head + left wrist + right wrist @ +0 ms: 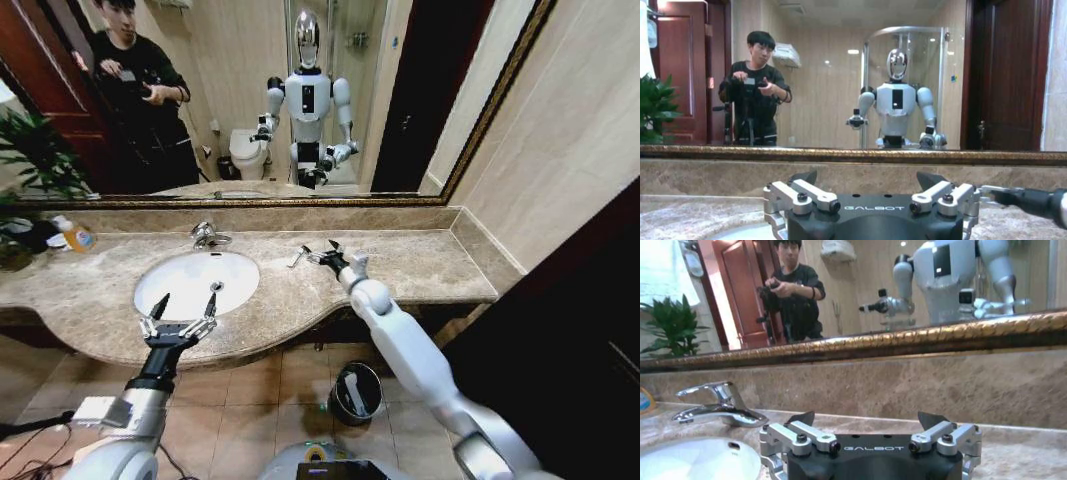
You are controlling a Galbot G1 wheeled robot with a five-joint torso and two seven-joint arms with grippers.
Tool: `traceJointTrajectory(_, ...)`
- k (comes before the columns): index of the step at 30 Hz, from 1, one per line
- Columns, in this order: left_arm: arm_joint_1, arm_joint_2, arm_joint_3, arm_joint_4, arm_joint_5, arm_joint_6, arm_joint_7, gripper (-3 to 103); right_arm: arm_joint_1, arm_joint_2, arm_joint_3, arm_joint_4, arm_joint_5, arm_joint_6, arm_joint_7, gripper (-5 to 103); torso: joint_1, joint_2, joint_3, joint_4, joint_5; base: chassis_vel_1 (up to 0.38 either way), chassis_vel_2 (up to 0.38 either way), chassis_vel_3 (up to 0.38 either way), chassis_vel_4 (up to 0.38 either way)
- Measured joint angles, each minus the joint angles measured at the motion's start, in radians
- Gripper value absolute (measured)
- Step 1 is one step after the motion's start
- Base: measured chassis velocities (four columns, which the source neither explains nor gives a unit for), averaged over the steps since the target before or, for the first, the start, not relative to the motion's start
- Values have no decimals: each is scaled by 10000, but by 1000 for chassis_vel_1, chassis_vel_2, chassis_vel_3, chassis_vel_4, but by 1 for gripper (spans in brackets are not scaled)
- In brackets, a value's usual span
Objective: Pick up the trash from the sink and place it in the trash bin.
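Left claw (186, 304) above sink (160, 300).

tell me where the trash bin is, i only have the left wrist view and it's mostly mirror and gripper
Observer: The trash bin stands on the floor below the front edge of the counter, to the right of the sink.
Operator: ok where's my left gripper relative to the basin
Observer: The left gripper hangs open over the sink's front rim.
Operator: and the right one
Observer: The right gripper is open, low over the counter right of the sink, with a small pale item just beside it.
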Motion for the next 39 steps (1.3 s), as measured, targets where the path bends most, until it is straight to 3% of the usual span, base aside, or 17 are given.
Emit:
traceJointTrajectory(12,0,0,0,0,0,0,0,100,343,1139,-512,-1002,-350,67,645,100,-2,0,-2,-1,-1,0,0,0,0)
traceJointTrajectory(18,0,0,0,0,0,0,0,100,555,1823,-605,-1900,-1088,119,1025,100,-2,0,-1,0,2,0,0,0,0)
traceJointTrajectory(26,0,0,0,0,0,0,0,100,600,2147,-603,-2591,-1921,167,1430,100,-2,0,-2,0,3,0,0,0,0)
traceJointTrajectory(36,0,0,0,0,0,0,0,100,582,2305,-688,-2851,-1332,-89,1825,103,-2,1,-2,-1,3,0,0,0,0)
traceJointTrajectory(39,0,0,0,1,0,0,0,100,591,2350,-747,-2935,-1277,-96,1839,94,-2,2,-2,0,3,0,0,0,0)
